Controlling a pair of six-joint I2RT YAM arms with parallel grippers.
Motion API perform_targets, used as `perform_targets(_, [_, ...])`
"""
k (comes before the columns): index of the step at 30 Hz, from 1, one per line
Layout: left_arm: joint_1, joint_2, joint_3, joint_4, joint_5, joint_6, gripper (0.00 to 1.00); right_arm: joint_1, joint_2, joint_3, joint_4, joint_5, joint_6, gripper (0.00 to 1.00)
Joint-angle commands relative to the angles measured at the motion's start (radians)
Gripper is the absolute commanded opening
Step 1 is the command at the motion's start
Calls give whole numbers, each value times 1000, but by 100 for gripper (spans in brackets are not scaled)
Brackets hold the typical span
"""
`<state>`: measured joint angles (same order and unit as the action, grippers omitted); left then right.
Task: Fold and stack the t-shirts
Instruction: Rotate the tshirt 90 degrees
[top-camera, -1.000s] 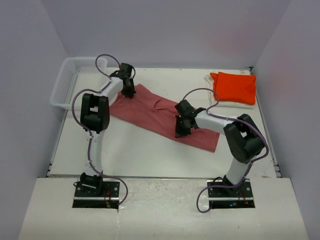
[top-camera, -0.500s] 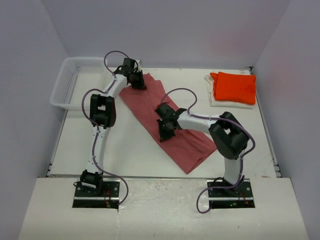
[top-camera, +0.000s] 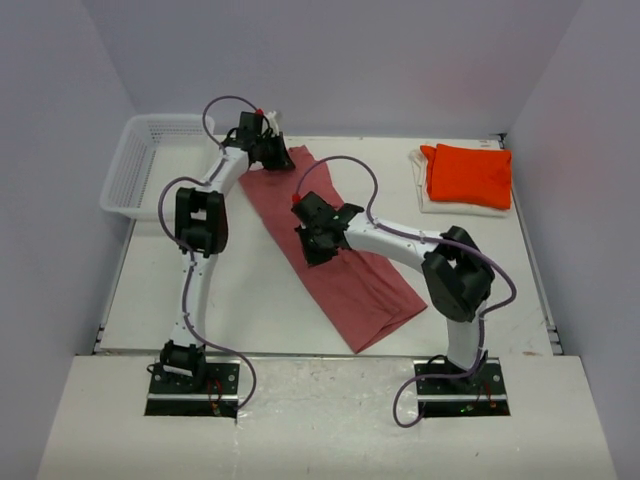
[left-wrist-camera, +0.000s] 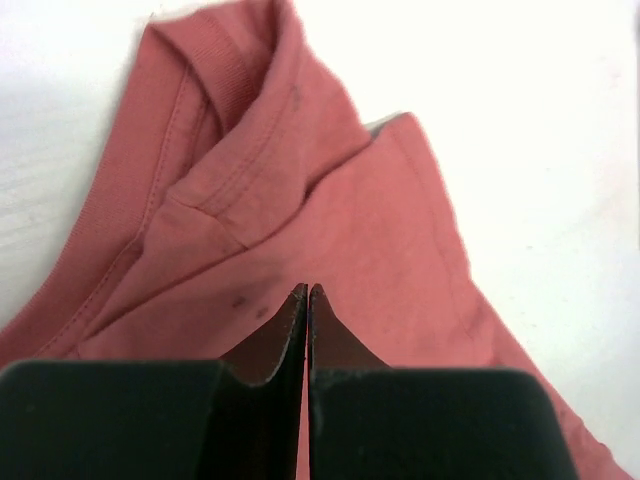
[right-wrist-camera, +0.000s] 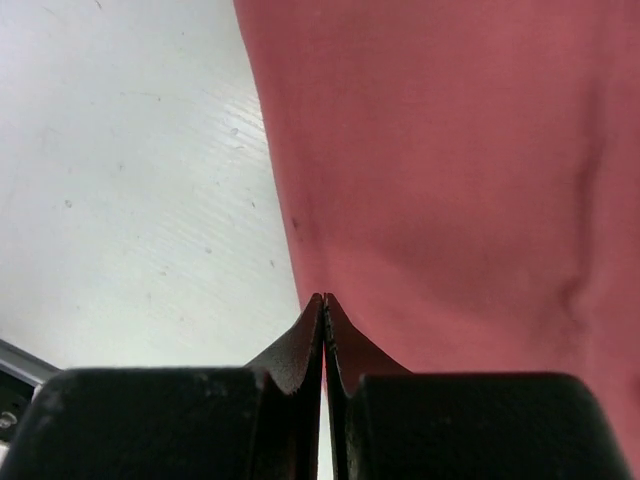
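Note:
The dusty rose-red t-shirt (top-camera: 375, 290) lies flat in a long diagonal strip from the far left to the near middle of the table. My left gripper (top-camera: 276, 158) is shut and empty just above its far end, close to the folded collar (left-wrist-camera: 230, 150), with red cloth (left-wrist-camera: 370, 230) under the tips (left-wrist-camera: 307, 291). My right gripper (top-camera: 314, 243) is shut and empty above the strip's left edge (right-wrist-camera: 290, 200), halfway along; its tips (right-wrist-camera: 323, 298) hover over where cloth meets table. The bright orange t-shirt (top-camera: 468, 175) lies folded on the folded white t-shirt (top-camera: 455, 208) at the far right.
A white plastic mesh basket (top-camera: 135, 160) stands at the far left, beside the left arm. The right arm's forearm (top-camera: 390, 238) lies across the red strip. Grey walls close in the table on three sides. Bare white tabletop (right-wrist-camera: 130, 180) shows left of the right gripper.
The red t-shirt has swung from lying crosswise to a steep diagonal. My left gripper moved its end rightward and farther back; my right gripper moved its edge leftward. Both stayed shut.

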<state>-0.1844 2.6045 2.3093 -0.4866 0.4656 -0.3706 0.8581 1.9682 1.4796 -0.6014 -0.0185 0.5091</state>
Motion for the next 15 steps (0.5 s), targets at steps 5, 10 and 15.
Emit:
perform_targets(5, [-24,-325,-86,17,42,-28,1,4,-322,-20,-168,267,-40,4])
perform_targets(10, [-110,-423,-308,-49,-156,-10,0,2,-451,-206,-219,362,92,0])
perform_targets(15, [-176,-498,-538,-21,-295,-43,0,4,-511,-427,-144,319,150,0])
